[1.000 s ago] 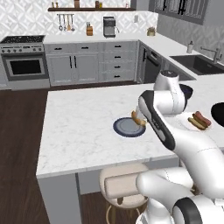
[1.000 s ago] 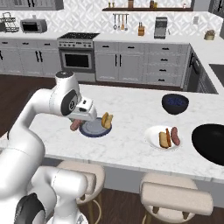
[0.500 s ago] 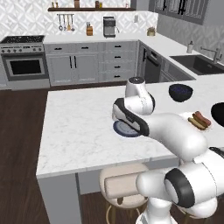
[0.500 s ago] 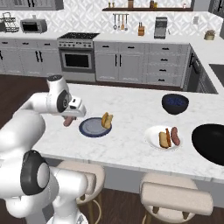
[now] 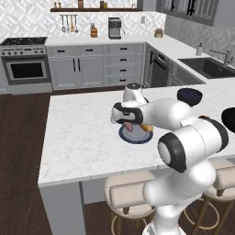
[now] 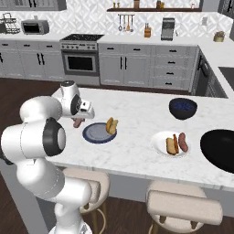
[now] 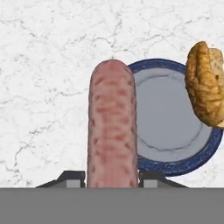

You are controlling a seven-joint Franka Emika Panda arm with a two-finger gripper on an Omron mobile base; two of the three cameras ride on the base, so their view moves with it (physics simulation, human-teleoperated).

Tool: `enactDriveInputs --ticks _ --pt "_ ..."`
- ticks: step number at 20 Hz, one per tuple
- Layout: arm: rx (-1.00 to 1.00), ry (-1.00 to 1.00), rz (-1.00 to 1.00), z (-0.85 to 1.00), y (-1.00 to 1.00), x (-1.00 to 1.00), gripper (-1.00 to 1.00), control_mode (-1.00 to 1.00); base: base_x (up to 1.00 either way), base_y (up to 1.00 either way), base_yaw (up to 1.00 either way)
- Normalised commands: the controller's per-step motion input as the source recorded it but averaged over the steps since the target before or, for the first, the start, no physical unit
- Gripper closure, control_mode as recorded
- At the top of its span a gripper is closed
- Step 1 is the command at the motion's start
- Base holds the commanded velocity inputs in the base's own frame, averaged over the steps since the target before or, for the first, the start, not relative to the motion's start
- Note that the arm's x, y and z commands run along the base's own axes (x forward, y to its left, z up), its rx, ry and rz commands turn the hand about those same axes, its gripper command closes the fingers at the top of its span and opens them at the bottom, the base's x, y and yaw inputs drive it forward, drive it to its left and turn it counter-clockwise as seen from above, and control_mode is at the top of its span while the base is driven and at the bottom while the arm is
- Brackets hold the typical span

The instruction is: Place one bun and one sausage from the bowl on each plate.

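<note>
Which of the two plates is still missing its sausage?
The dark blue-grey plate: it holds only a bun. The white plate has both. The claw holds a sausage.

Even, bright rendered light fell across the white marble counter (image 6: 137,132), with faint soft shadows, no glare, and slightly coarse, pixelated edges.

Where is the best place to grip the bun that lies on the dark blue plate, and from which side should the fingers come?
Probably across its narrow middle, from above. The bun is oblong and lies on the rim of the dark blue plate, so its long sides look free. The gripper is shut on the sausage, which would need setting down first.
</note>
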Motion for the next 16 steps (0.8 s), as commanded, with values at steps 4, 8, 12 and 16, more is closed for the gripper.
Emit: enactDriveInputs --ticks 4,8,12,16 --pt "0.04 0.0 0.0 -0.47 -0.28 0.19 1.0 -1.0 0.0 0.0 0.0" --pt "0.0 0.0 0.0 -0.43 -0.1 0.05 1.0 -1.0 0.0 0.0 0.0" --pt "0.0 0.0 0.0 -0.28 0.0 0.0 1.0 -1.0 0.0 0.0 0.0" --pt "0.0 0.0 0.0 -0.02 -0.01 0.07 1.0 -1.0 0.0 0.0 0.0"
